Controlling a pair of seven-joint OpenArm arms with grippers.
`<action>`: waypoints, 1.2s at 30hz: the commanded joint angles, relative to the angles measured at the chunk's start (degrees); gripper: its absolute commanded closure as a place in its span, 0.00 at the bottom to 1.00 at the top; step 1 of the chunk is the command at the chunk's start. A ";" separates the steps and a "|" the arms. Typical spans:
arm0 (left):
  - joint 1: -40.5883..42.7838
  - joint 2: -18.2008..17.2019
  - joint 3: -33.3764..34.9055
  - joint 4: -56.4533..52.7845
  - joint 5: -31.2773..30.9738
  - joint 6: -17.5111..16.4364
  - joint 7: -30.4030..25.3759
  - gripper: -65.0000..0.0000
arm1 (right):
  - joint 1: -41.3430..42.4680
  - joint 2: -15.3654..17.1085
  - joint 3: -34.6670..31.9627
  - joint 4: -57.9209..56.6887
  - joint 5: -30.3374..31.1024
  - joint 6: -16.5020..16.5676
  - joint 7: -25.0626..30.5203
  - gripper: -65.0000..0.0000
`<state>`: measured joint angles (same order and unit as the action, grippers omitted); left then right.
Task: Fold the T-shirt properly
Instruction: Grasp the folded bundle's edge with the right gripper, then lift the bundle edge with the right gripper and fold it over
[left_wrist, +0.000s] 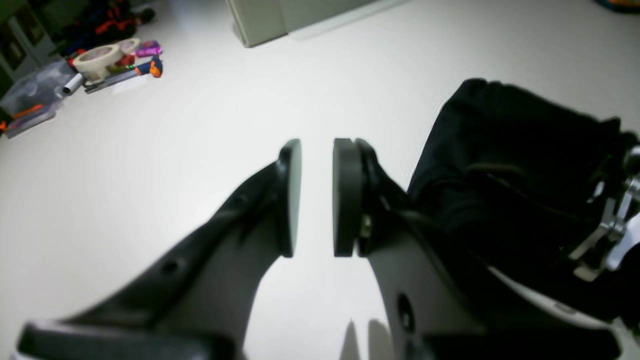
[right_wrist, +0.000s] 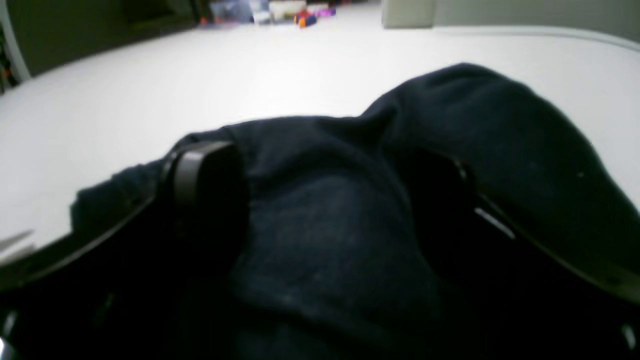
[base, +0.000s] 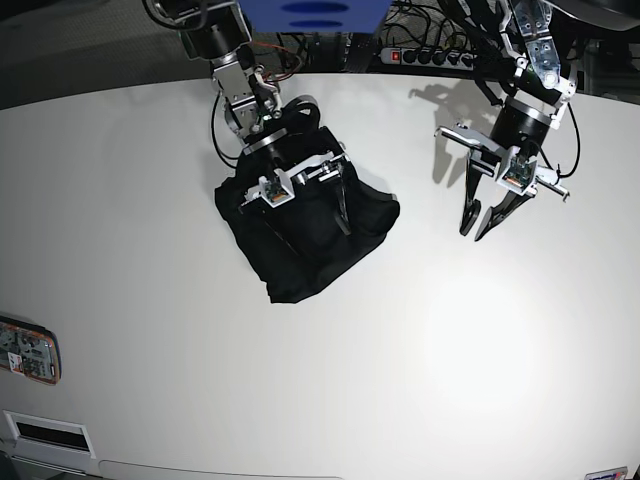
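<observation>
The black T-shirt (base: 292, 278) lies bunched in a rumpled heap on the white table (base: 200, 330), left of centre in the base view. My right gripper (base: 312, 232) is down on the heap, its jaws spread wide and open. In the right wrist view a fold of the T-shirt (right_wrist: 500, 125) bulges up between the fingers (right_wrist: 205, 175) of this gripper (right_wrist: 320, 175). My left gripper (base: 472, 235) hangs over bare table to the right of the shirt. Its pads (left_wrist: 345, 200) stand a narrow gap apart with nothing between them, and the T-shirt (left_wrist: 525, 165) lies off to the right in its wrist view.
A roll of tape (left_wrist: 97, 59) and small tools lie at the far table corner beside a clear bag (left_wrist: 35, 95). A grey box (left_wrist: 260, 20) stands at the far edge. A flat device (base: 28, 350) sits at the table's left edge, and a power strip (base: 430, 55) lies behind.
</observation>
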<state>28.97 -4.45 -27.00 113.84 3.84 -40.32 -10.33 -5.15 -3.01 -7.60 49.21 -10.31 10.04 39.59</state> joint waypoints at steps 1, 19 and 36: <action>-0.27 -0.26 0.06 1.10 -1.24 0.32 -1.67 0.86 | -1.67 0.32 0.17 -2.75 1.03 1.52 -12.47 0.24; -0.27 1.41 -0.20 1.02 -0.80 0.32 -1.32 0.86 | -8.00 0.24 -4.84 45.25 0.94 1.52 -37.09 0.24; 1.31 3.17 0.06 1.28 -0.89 0.32 2.37 1.00 | -0.26 0.24 -10.65 59.23 1.03 1.87 -69.88 0.86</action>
<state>30.17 -1.41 -26.89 113.91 3.92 -40.27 -6.63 -5.96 -2.37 -18.28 107.53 -9.52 12.05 -31.55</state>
